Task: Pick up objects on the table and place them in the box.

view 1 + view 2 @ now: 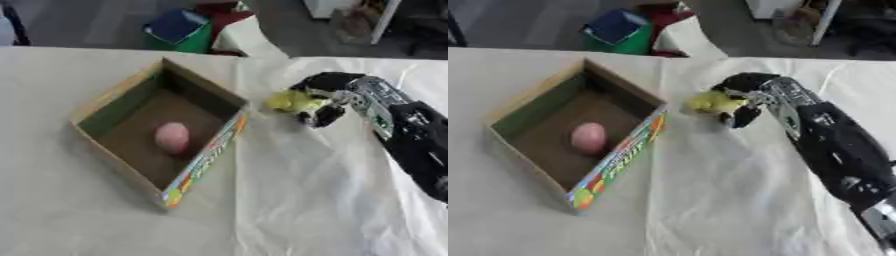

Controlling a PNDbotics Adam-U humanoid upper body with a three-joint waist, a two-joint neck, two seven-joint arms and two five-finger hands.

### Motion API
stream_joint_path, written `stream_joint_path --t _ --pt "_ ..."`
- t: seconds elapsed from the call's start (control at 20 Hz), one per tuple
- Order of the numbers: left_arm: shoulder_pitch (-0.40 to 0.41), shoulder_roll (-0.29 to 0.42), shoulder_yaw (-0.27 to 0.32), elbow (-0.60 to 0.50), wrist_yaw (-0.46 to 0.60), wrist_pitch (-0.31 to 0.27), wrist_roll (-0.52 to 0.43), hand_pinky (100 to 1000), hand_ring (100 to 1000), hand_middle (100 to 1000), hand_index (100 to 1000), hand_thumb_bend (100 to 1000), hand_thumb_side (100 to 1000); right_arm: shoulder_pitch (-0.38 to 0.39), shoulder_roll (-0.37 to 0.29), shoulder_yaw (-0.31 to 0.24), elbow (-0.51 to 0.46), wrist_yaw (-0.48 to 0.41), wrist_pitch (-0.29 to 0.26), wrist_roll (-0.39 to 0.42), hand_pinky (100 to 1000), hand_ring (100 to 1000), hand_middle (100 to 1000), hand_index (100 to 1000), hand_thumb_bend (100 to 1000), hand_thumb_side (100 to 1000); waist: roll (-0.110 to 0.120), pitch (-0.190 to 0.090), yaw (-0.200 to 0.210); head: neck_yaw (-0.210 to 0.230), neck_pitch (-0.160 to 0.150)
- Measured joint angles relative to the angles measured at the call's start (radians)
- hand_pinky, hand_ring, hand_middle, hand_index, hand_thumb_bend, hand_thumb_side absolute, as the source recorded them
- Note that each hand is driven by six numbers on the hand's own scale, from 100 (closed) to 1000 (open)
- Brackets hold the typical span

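An open cardboard box [203, 161] with a colourful printed side stands on the white-covered table at centre left. A pink egg-shaped object [172, 136] lies on its floor. Just right of the box's right corner my right hand [328, 97] has its fingers and thumb curled round a yellow-green object [291, 101], which is close to the cloth; whether it touches the cloth I cannot tell. My right arm comes in from the lower right. My left hand shows in neither view.
The white cloth [289, 200] has folds and wrinkles. Beyond the table's far edge on the floor stand a green and blue container [179, 31] and a red and white item [236, 30].
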Motion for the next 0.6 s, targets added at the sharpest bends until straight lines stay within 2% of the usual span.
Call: stream_joint_path --t 0.25,0.6 --pt "0.000 0.000 0.000 0.000 -0.001 0.005 -0.002 517 631 623 732 100 910 0.008 0.001 -0.002 0.000 -0.033 0.021 -0.053 520 636 356 437 100 224 0.000 0.001 -0.002 0.000 0.000" --pt "0.000 0.000 0.000 0.000 -0.008 0.010 -0.004 513 631 623 730 100 908 0.010 0.001 -0.003 0.006 -0.079 0.049 -0.078 486 599 326 398 100 220 0.001 0.002 -0.002 0.000 0.000"
